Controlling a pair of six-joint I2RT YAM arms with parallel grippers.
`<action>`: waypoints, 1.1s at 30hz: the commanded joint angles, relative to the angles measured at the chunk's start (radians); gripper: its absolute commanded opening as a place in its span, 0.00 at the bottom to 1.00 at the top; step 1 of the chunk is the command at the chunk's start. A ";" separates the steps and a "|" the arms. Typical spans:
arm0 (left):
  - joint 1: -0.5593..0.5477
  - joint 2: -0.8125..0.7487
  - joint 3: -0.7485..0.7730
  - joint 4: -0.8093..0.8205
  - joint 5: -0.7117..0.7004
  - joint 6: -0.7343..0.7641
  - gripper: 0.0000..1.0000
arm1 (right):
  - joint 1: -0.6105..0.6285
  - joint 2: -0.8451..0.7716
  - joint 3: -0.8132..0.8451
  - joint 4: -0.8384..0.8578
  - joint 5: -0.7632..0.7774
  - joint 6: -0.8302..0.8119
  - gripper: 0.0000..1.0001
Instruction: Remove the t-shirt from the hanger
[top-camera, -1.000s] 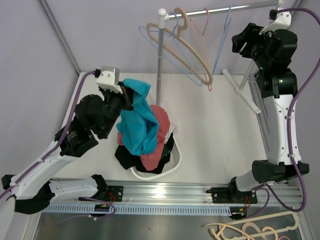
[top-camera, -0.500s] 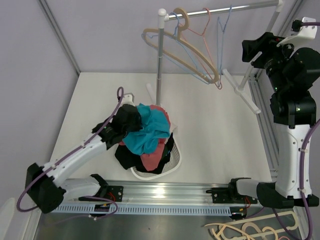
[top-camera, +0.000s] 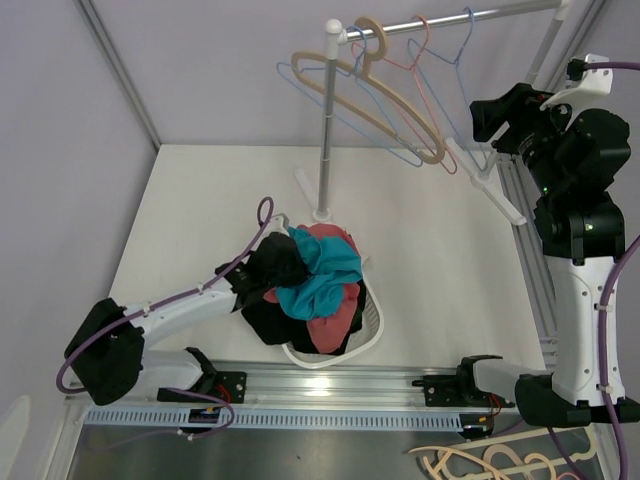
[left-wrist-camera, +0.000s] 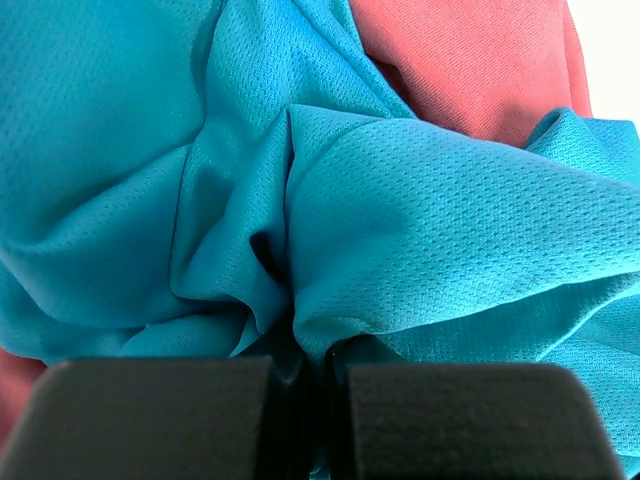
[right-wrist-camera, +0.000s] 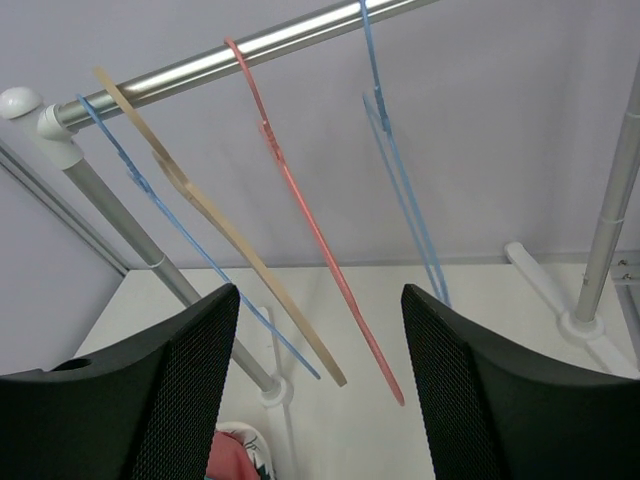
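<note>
The teal t-shirt lies bunched on top of the clothes pile in the white basket. My left gripper is low over the pile and shut on a fold of the teal t-shirt, as the left wrist view shows at my left gripper. Bare hangers hang on the rail: a tan hanger, a pink hanger and blue ones. My right gripper is raised at the right, open and empty. In the right wrist view the tan hanger and pink hanger hang beyond my right gripper.
A red garment and a black one lie under the teal shirt in the basket. The rack's upright pole stands just behind the basket, and its white foot lies at the pole's base.
My left arm has come down and carried the teal t-shirt onto the basket pile. The basket slid a little to the right. My right arm pulled back and the hangers swung.
</note>
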 joint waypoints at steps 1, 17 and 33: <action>-0.043 0.042 -0.040 -0.183 0.079 -0.022 0.01 | 0.014 -0.011 0.002 0.008 -0.021 0.019 0.71; -0.046 -0.219 0.305 -0.605 -0.296 0.139 0.19 | 0.018 -0.013 -0.005 -0.010 -0.027 0.011 0.72; -0.053 -0.369 0.350 -0.562 -0.283 0.298 0.56 | 0.024 -0.015 -0.025 -0.005 -0.040 0.015 0.72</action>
